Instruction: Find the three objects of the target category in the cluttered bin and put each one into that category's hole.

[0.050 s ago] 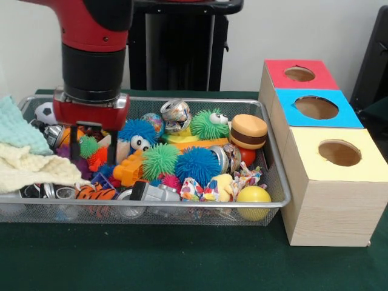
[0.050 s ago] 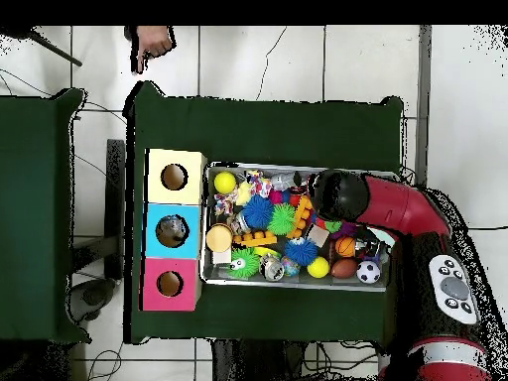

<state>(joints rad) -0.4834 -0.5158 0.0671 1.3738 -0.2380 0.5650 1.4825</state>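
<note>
Two black fingers [image 1: 75,145] of the gripper [image 1: 93,147] hang spread inside the mesh bin [image 1: 267,209], an orange spiky toy [image 1: 97,159] between the jaws

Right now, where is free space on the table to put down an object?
The green cloth in front of the mesh bin is bare, up to the yellow box. Inside the bin is crowded with toys; the gripper hangs there.
</note>
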